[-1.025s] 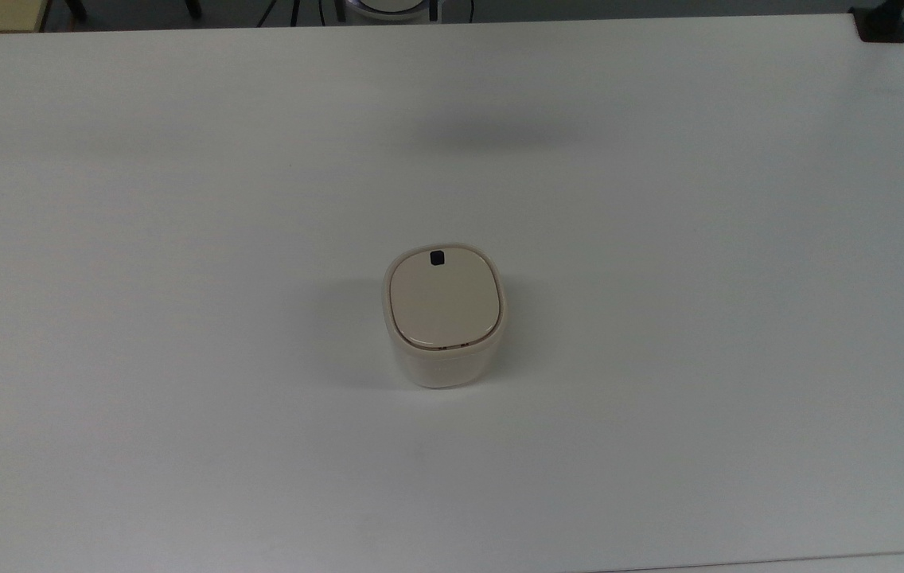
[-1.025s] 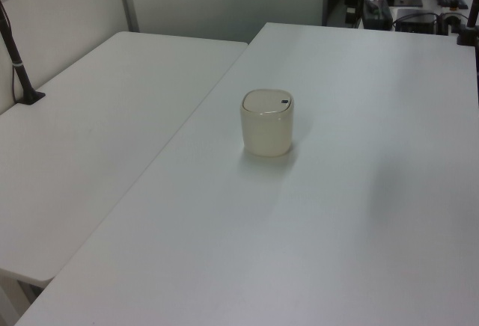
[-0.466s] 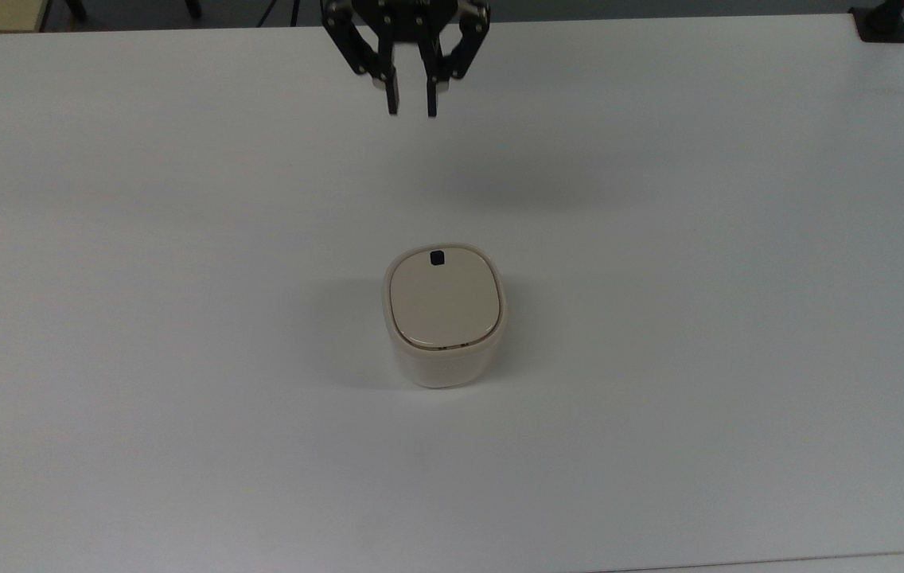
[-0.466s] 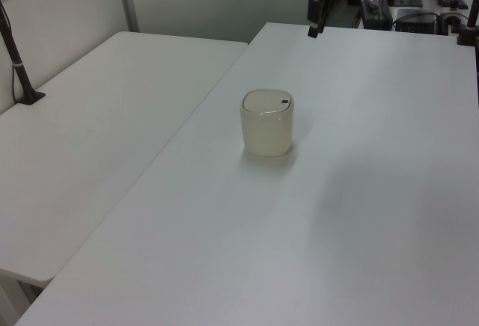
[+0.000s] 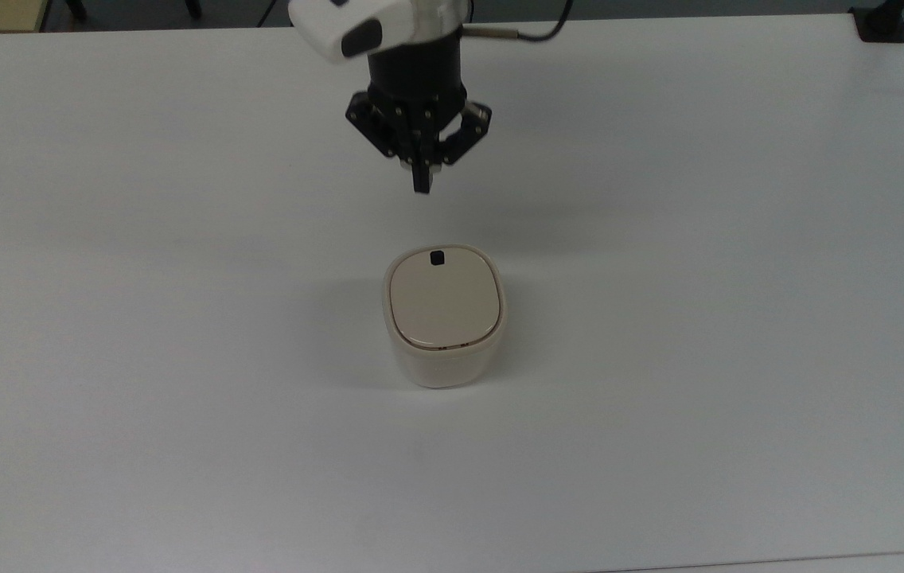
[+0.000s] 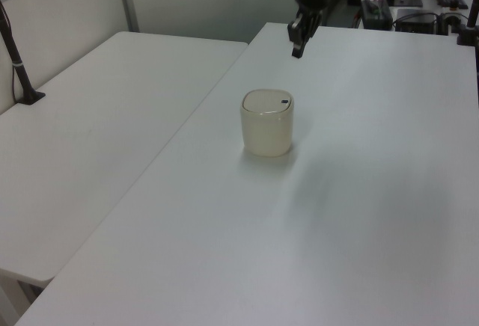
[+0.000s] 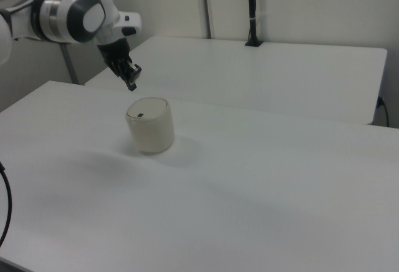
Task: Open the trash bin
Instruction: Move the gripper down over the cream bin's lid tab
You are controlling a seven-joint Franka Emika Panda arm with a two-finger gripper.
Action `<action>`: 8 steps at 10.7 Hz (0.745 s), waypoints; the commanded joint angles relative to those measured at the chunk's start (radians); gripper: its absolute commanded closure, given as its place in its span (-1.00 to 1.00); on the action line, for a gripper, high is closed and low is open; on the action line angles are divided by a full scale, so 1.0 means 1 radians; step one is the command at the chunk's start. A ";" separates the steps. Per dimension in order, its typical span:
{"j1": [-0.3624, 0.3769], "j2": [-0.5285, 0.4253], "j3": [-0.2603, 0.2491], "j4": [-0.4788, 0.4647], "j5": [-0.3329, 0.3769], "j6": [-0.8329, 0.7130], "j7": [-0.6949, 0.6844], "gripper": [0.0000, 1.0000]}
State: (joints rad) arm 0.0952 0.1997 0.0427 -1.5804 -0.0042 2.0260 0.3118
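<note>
- My pincer (image 5: 422, 188): fingers pressed together to a single tip in the top view, no gap visible, nothing held. Also seen in the left view (image 6: 297, 52) and the right view (image 7: 132, 87).
- Pincer position: in the air above the table (image 5: 699, 318), pointing down. In the top view it sits above the bin on the pic, roughly in line w/ the black latch; apart from the bin, not touching.
- Trash bin (image 5: 442, 362): cream-white, rounded-square, upright near the table's centre in the top view. Same bin in the left view (image 6: 266, 135) and the right view (image 7: 151, 131).
- Lid (image 5: 442, 302): beige, flat, lying shut in the rim, no raised edge seen.
- Latch (image 5: 436, 257): small black square at the lid edge nearest my pincer in the top view; visible as a dark spot in the left view (image 6: 284, 102) and the right view (image 7: 141, 115).
- Arm (image 7: 75, 16): white w/ dark joints, enters from the right view's left.
- Second white table (image 6: 97, 139) adjoins on the left view's left; black post (image 7: 252, 10) stands on it in the right view.
</note>
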 commanded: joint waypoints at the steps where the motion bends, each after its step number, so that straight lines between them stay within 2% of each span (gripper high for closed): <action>1: 0.034 0.056 -0.012 -0.044 -0.034 0.137 0.094 0.93; 3: 0.043 0.092 -0.014 -0.044 -0.071 0.151 0.107 0.93; 8: 0.066 0.165 -0.012 -0.053 -0.108 0.224 0.148 0.93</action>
State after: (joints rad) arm 0.1358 0.3585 0.0428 -1.6048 -0.0860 2.2059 0.4252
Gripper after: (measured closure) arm 0.960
